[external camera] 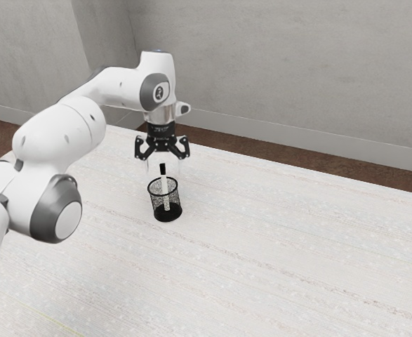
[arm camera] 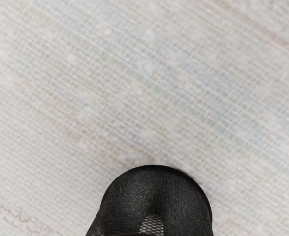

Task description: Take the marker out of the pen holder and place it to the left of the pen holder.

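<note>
- Claw (external camera: 163,166) spread wide, pointing down, its two pale fingers well apart with nothing pinched between them.
- Just below the claw's centre, the marker (external camera: 165,184) stands in the holder, its top end poking up past the rim, about level with the fingertips.
- If the claw goes down off-centre, a fingertip could knock the marker's top and lean it against the rim, out of reach of a clean squeeze.
- If it goes too low, the fingers may meet the holder's rim and shove or tip the holder (external camera: 175,199), which looks light.
- Too shallow a grip would catch only the top, and the marker could swivel or slip during the lift.
- Moving sideways before the lower end clears the rim would likely drag the holder across the table (external camera: 262,253).
- As for looks, the marker is slim and straight, black at the top and white below, nearly upright, its lower part visible through the black mesh.
</note>
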Available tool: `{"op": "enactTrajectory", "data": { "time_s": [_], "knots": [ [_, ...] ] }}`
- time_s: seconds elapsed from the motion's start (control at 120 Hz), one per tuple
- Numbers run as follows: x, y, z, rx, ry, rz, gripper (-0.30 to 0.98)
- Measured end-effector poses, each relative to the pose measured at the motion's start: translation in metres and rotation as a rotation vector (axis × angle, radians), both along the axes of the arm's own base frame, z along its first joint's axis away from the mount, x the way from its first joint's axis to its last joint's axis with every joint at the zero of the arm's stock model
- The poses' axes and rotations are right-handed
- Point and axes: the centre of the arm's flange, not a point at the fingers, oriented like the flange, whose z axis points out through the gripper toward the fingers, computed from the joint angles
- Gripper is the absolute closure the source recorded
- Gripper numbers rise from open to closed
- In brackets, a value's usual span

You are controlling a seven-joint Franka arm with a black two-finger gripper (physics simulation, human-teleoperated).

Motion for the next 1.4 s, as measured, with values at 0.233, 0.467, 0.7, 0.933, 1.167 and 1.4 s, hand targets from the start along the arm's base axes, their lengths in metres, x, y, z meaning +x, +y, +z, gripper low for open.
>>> {"op": "enactTrajectory", "data": {
  "time_s": [0.233, 0.467, 0.7, 0.933, 1.167, 1.4],
  "knots": [
    [0.004, -0.002, -0.004, -0.027, -0.025, -0.027, 0.0],
    [0.001, 0.003, -0.009, -0.11, -0.01, -0.138, 0.0],
    [-0.002, 0.007, -0.007, -0.162, -0.005, -0.243, 0.0],
    [-0.005, 0.018, -0.01, -0.282, -0.018, -0.272, 0.0],
    [-0.013, 0.022, -0.017, -0.279, 0.048, -0.31, 0.0],
    [-0.007, 0.02, -0.005, -0.258, 0.025, -0.336, 0.0]
  ]
}}
